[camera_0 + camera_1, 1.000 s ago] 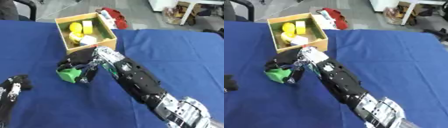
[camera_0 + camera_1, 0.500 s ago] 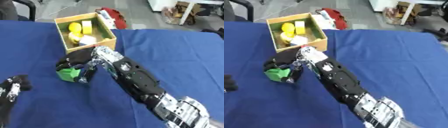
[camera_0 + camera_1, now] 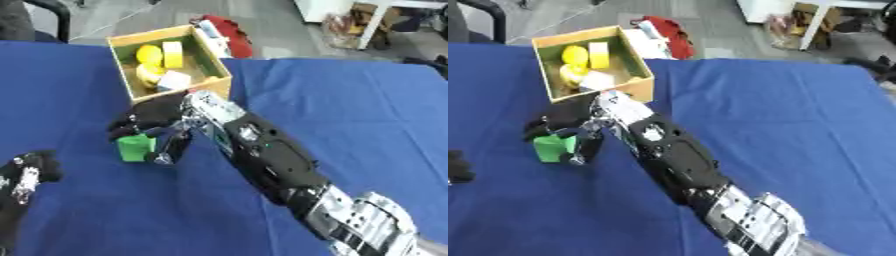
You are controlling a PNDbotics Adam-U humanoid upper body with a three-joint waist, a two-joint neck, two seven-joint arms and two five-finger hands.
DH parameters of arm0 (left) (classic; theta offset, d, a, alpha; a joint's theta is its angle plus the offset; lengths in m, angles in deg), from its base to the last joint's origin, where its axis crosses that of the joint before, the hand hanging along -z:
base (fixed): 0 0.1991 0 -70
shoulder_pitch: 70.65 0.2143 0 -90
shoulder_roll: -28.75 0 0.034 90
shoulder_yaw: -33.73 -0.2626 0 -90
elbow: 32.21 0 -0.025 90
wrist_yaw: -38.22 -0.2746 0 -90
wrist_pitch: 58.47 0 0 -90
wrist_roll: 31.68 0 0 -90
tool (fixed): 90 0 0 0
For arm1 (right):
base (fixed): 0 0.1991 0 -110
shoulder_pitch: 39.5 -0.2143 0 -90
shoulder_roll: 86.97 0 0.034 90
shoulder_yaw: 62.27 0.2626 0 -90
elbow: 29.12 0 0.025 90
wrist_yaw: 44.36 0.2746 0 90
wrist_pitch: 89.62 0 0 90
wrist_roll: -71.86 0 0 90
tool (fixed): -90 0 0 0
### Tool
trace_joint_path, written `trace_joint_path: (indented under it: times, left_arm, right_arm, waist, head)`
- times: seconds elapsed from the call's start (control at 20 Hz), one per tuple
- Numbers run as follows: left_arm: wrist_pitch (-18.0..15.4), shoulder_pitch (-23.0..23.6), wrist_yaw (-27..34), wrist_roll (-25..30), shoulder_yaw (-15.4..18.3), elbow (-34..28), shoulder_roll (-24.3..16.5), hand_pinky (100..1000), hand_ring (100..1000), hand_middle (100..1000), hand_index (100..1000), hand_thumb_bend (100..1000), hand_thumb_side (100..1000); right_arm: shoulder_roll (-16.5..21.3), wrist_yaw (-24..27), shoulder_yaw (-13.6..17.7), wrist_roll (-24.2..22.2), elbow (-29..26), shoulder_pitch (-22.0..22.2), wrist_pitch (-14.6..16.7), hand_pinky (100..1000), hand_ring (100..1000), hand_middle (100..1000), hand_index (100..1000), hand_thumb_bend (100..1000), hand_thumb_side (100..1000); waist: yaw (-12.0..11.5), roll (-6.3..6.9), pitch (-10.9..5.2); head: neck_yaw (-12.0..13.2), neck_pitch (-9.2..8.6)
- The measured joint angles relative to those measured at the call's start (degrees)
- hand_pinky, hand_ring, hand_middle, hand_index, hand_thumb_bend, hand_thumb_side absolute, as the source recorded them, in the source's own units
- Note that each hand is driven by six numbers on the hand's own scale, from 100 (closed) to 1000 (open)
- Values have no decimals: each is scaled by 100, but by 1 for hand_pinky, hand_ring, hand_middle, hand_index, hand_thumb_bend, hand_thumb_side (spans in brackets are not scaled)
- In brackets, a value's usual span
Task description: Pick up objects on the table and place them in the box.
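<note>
The right hand has its fingers curled around a green block on the blue table, left of centre. Just beyond it stands the open box, holding yellow pieces and a white one. The left hand hovers at the near left edge; whether its fingers are open or closed is unclear.

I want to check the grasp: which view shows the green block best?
The left eye view: the green block shows a broad face between the curled fingers of the right hand. The right eye view shows the same block, equally caged by the fingers, with little difference.
</note>
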State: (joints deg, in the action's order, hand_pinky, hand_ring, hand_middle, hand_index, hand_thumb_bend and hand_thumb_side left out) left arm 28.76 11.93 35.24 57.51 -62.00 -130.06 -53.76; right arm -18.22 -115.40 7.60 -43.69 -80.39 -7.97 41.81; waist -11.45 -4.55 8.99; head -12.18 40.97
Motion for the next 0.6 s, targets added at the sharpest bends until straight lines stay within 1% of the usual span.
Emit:
trace_joint_path:
  times: [0.05, 0.1, 0.3, 0.4, 0.55, 0.6]
  left_arm:
    - [0, -4, 0, 0, 0, 0, 0, 642, 561, 548, 725, 100, 749]
    - [0, -8, 0, 1, 0, 0, 0, 642, 561, 547, 725, 100, 745]
    - [0, -13, 0, 1, 0, 0, 0, 642, 561, 547, 725, 100, 745]
    - [-1, -17, 0, 1, 0, 0, 0, 642, 561, 547, 725, 100, 745]
    - [-1, -20, 0, 2, 0, 0, 0, 642, 561, 547, 726, 100, 745]
    - [-1, -23, 0, 2, 0, 0, 0, 642, 561, 547, 726, 100, 745]
  right_arm:
    - [0, -8, 0, -6, 5, 0, -6, 960, 1000, 1000, 1000, 100, 265]
    - [0, -33, 3, -13, 25, 0, -13, 959, 1000, 1000, 1000, 100, 286]
    - [-8, -160, 59, -27, 123, 3, -27, 951, 999, 1000, 1000, 100, 285]
    - [-31, -227, 100, -30, 161, 2, -30, 936, 985, 996, 1000, 100, 283]
    - [-72, -301, 169, -8, 206, -3, -8, 879, 928, 933, 1000, 100, 277]
    - [-86, -311, 189, 18, 213, -6, 18, 846, 893, 896, 1000, 100, 275]
  waist:
    - [-1, 0, 0]
    - [-5, 0, 0]
    - [-18, 0, 0]
    - [-20, 0, 0]
    - [-26, 0, 0]
    - [-28, 0, 0]
  head:
    - [0, 0]
    - [0, 0]
    - [0, -1]
    - [0, -6]
    - [-2, -21]
    - [-3, -23]
